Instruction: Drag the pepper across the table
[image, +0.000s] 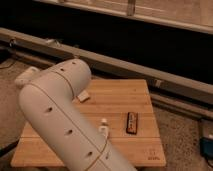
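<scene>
The light-wood table (120, 100) fills the middle of the camera view. The pepper does not show; it is hidden or out of view. My big white arm (60, 120) rises from the bottom edge, bends over the table's left half and covers it. The gripper is not in view; it lies somewhere behind the arm's bend at the left. A small pale piece (83, 96) pokes out from behind the arm onto the table; I cannot tell what it is.
A flat dark rectangular bar (131, 122) lies on the table's right part. A small white fitting (103, 126) sits at the arm's edge. A grey ledge (150, 70) and a dark wall run behind the table. A blue object (207, 147) is on the floor at right.
</scene>
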